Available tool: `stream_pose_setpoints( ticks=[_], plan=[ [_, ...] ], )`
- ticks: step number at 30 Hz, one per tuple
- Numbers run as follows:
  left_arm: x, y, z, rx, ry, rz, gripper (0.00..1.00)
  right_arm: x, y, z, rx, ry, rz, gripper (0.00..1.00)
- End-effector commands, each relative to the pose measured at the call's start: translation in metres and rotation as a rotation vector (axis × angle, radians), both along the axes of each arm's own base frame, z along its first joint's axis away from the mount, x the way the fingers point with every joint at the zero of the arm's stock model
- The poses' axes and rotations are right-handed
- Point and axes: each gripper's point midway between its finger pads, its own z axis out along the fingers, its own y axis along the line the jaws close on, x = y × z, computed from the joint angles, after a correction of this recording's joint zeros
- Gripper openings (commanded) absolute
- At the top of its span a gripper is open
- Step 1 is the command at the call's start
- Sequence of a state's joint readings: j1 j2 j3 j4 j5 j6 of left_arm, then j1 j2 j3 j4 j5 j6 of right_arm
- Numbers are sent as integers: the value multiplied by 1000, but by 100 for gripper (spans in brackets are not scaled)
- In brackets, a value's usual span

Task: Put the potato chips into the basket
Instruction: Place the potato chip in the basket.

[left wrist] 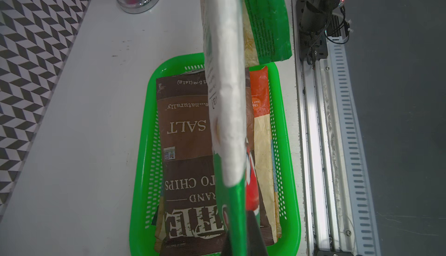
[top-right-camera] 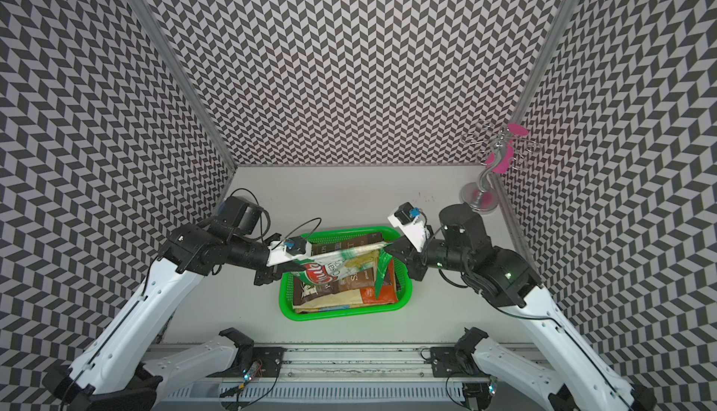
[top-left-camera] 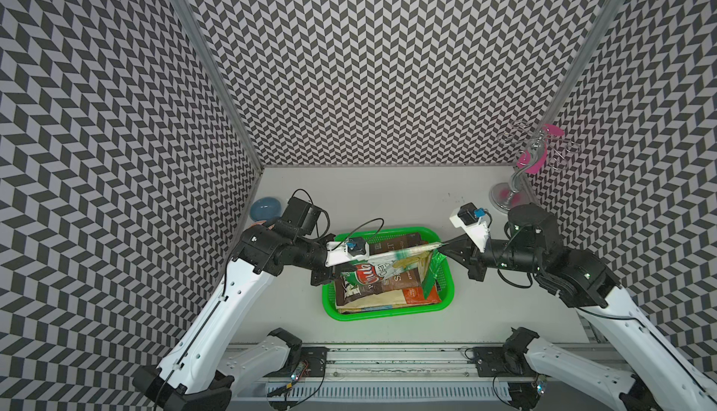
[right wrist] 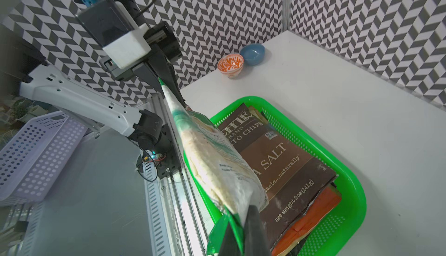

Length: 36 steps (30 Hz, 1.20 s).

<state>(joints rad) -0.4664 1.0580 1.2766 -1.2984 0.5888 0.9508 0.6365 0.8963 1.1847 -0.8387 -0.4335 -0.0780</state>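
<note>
The green basket [top-left-camera: 388,314] [top-right-camera: 341,314] sits mid-table with several potato chips bags stacked flat in it. A brown "SEA SALT" bag [left wrist: 185,134] [right wrist: 277,160] lies on top, with an orange-cream bag [left wrist: 259,93] [right wrist: 313,216] under it. A green-white bag [top-left-camera: 388,263] [top-right-camera: 341,261] hangs stretched above the basket, edge up. My left gripper [top-left-camera: 341,270] [left wrist: 241,238] is shut on its left end. On the opposite end my right gripper [top-left-camera: 440,252] [right wrist: 241,233] is shut, and a green flap droops from there.
A blue bowl [top-left-camera: 264,208] [right wrist: 253,53] and an orange patterned bowl [right wrist: 230,65] stand by the left wall. A chrome stand with pink pieces [top-left-camera: 508,195] is at the back right corner. A metal rail [top-left-camera: 388,358] runs along the table's front edge.
</note>
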Motion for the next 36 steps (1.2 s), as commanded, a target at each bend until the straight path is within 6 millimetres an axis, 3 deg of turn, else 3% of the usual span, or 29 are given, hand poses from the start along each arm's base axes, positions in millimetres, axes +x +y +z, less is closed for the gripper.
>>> stream_pose_setpoints(
  ticks=[1,8,19,26,32,36],
  plan=[
    [-12,16,-20,77,45,28,0,15,-7,-6,-15,-4,-87,0],
    [-20,16,-24,73,51,7,0,13,-8,-21,-38,69,-110,3],
    [-46,9,-18,36,75,-17,0,-10,-13,1,32,81,-74,4],
    [-50,9,-20,26,89,-14,0,-13,-20,-14,-3,130,-109,4],
    [-51,11,-34,62,116,-22,0,-9,-22,-30,-28,164,-138,7],
    [-48,11,-38,75,114,-32,0,-3,-21,-35,-44,168,-154,16]
  ],
)
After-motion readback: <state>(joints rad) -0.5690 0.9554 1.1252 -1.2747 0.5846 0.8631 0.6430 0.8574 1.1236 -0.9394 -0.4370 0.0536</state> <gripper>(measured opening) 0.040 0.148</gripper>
